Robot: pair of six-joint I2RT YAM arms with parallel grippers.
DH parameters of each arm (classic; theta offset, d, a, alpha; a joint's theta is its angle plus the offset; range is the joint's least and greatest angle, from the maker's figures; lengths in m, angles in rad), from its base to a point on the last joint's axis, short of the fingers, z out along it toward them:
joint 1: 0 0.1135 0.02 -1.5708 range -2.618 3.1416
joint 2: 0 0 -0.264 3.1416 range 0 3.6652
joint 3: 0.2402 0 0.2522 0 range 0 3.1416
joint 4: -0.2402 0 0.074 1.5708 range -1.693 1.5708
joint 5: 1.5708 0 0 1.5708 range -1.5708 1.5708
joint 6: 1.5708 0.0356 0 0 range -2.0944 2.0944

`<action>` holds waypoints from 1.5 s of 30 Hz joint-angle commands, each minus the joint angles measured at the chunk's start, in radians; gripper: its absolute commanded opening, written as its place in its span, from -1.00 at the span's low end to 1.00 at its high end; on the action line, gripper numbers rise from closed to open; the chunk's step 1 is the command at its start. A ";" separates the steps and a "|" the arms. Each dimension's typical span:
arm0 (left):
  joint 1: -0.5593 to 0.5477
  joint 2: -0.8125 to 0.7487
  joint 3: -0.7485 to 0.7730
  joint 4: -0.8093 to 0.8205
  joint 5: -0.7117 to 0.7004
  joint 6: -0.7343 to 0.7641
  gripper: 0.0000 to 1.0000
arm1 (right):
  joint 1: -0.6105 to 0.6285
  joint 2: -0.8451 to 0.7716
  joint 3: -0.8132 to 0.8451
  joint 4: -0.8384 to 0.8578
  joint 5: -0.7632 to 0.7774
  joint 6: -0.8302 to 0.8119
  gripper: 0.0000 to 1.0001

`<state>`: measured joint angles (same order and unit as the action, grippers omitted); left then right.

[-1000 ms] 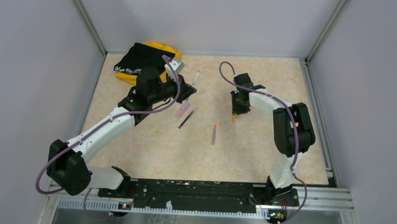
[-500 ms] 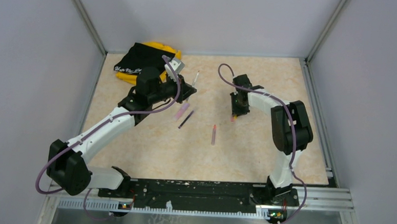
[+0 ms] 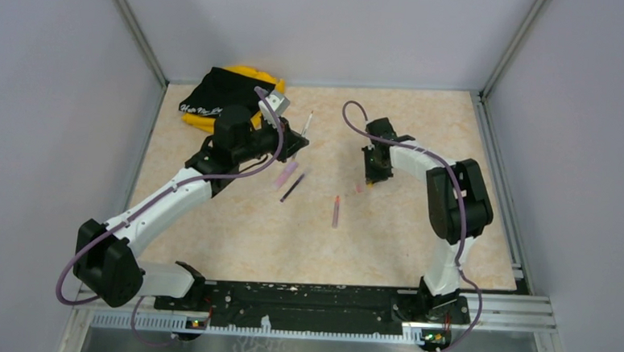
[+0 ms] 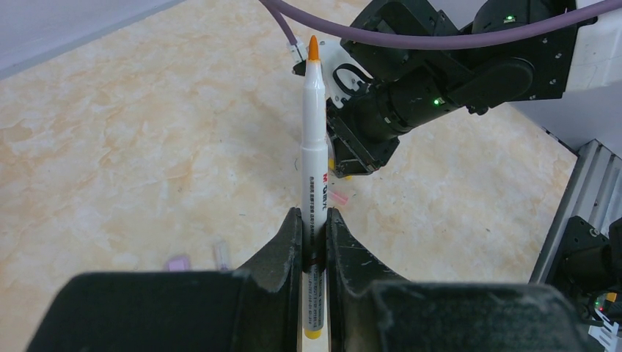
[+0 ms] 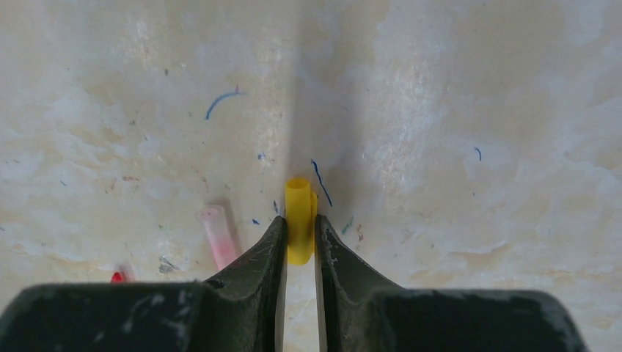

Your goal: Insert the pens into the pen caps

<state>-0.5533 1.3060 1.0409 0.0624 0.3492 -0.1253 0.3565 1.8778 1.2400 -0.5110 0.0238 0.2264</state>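
Tabletop (image 3: 249,229): left gripper (image 4: 314,220) clamps white pen (image 4: 313,132); right gripper (image 5: 299,229), downward, pinches yellow cap (image 5: 298,199).

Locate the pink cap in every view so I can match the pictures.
Top external: pink cap just left of the right gripper.
Left wrist: pink cap below the right gripper, right of the white pen.
Right wrist: pink cap lower left, beside the gripper's fingers.
Shared landmark: the right gripper, shut on the yellow cap.

Left arm (image 3: 171,197) reaches far forward, left gripper (image 4: 314,220) clamped on the white pen (image 4: 314,132); right arm (image 3: 447,187) bends inward, right gripper (image 5: 299,226) pointing down, pinching the yellow cap (image 5: 298,196).
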 commanded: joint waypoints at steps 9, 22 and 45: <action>0.012 -0.015 0.011 -0.001 0.015 0.008 -1.00 | 0.013 -0.328 -0.158 -0.074 0.019 -0.004 -0.79; 0.015 -0.013 0.012 -0.001 0.018 0.009 -1.00 | 0.259 -0.459 -0.354 -0.132 -0.021 0.048 -0.73; 0.020 -0.011 0.013 -0.003 0.013 0.012 -1.00 | 0.317 -0.368 -0.414 -0.126 -0.031 0.110 -0.34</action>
<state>-0.5407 1.3060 1.0409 0.0589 0.3515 -0.1253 0.6647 1.5146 0.8284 -0.6300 -0.0193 0.3119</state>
